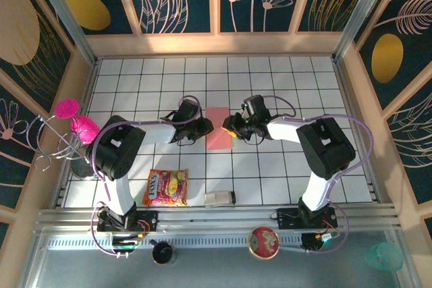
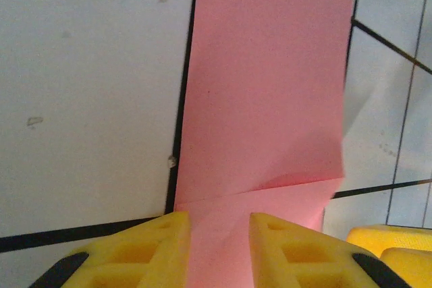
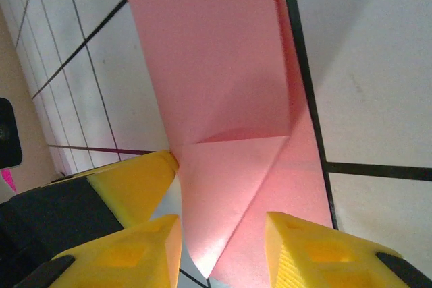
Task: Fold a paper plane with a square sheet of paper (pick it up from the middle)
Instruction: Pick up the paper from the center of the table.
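Note:
The salmon-pink sheet of paper [image 1: 217, 128] lies folded into a narrow strip in the middle of the tiled table. In the wrist views the paper [image 2: 263, 85] [image 3: 216, 65] shows a cross crease and a flap folded over at a slant near the jaws. My left gripper [image 1: 202, 128] is at its left edge and my right gripper [image 1: 233, 128] at its right edge. The left gripper [image 2: 217, 234] is open, its yellow fingers astride the strip. The right gripper [image 3: 223, 247] is open too, with the folded corner between its fingers. One left finger [image 3: 135, 183] touches the paper's edge.
An orange-yellow snack packet [image 1: 166, 187] and a small pale container [image 1: 219, 198] lie near the front edge. A wire stand with magenta round pieces [image 1: 67, 126] stands at the left wall. A red round disc [image 1: 264, 242] and a black knob [image 1: 162, 253] sit on the front rail.

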`<action>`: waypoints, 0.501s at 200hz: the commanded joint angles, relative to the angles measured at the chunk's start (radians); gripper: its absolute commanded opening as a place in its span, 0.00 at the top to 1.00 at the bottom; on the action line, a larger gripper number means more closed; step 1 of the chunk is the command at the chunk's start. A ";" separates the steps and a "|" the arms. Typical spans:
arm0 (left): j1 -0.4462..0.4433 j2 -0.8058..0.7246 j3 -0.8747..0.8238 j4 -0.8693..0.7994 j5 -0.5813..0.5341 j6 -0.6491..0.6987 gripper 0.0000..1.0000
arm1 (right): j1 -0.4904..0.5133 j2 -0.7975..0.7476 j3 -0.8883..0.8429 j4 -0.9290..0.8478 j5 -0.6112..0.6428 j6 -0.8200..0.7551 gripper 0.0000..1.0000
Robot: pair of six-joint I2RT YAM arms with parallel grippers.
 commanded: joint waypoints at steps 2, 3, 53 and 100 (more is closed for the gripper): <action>0.007 0.019 -0.025 0.022 -0.004 -0.011 0.71 | 0.015 0.027 0.018 0.001 -0.007 0.019 0.62; 0.007 0.020 -0.026 0.023 -0.004 -0.011 0.71 | 0.015 0.028 0.019 0.001 -0.007 0.019 0.62; 0.008 0.019 -0.040 0.015 -0.014 -0.012 0.72 | 0.015 0.056 0.032 0.010 -0.012 0.026 0.62; 0.009 0.020 -0.038 0.009 -0.014 -0.011 0.72 | 0.033 0.088 0.054 0.023 -0.030 0.025 0.68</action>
